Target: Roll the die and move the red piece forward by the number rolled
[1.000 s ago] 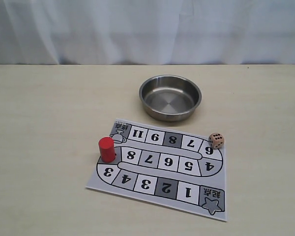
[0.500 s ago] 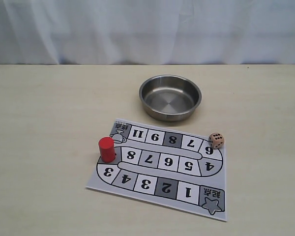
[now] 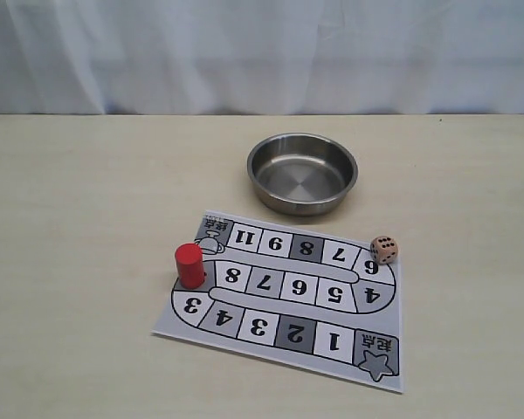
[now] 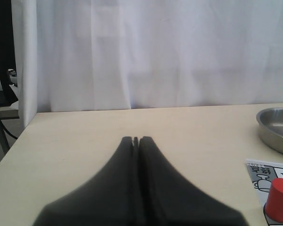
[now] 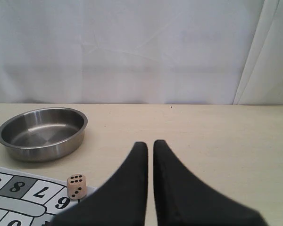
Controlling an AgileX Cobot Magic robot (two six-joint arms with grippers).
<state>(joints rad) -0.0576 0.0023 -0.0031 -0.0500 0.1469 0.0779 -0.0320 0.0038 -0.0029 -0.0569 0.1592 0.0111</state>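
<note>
L gripper [image 4: 136, 139], R gripper [image 5: 150, 143] closed, empty; tan die [image 3: 384, 250] w/ dark pips; glossy red piece [image 3: 189, 265]

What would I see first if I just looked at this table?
The bright red piece, standing upright at the left end of the numbered game board. Next comes the shiny, empty steel bowl behind the board, and the small die at the board's right edge.
</note>
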